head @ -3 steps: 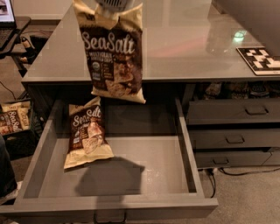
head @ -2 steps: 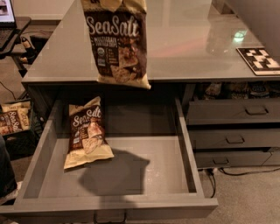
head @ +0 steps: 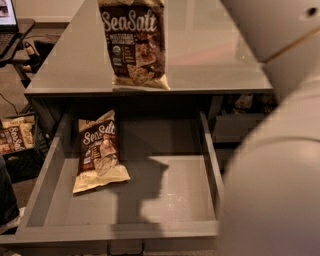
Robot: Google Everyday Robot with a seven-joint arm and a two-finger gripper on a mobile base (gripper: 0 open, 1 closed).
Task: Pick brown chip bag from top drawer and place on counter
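Observation:
The brown chip bag (head: 132, 45) hangs upright over the counter (head: 215, 55), just behind its front edge. Its top is cut off by the upper frame edge. I cannot tell whether its bottom touches the counter. My gripper is out of view above the frame, over the bag's top. The top drawer (head: 175, 195) stands pulled open below the counter. A smaller brown-and-cream Sea Salt bag (head: 100, 152) leans upright at the drawer's left side.
My white arm (head: 280, 150) fills the right side and hides the narrower drawers there. A crate with more chip bags (head: 12, 137) sits on the floor at left. A laptop (head: 7, 15) stands on a side table at top left.
The brown chip bag has moved up and back, from in front of the counter edge to over the counter. The gripper has left the frame at the top. My arm now covers the right side.

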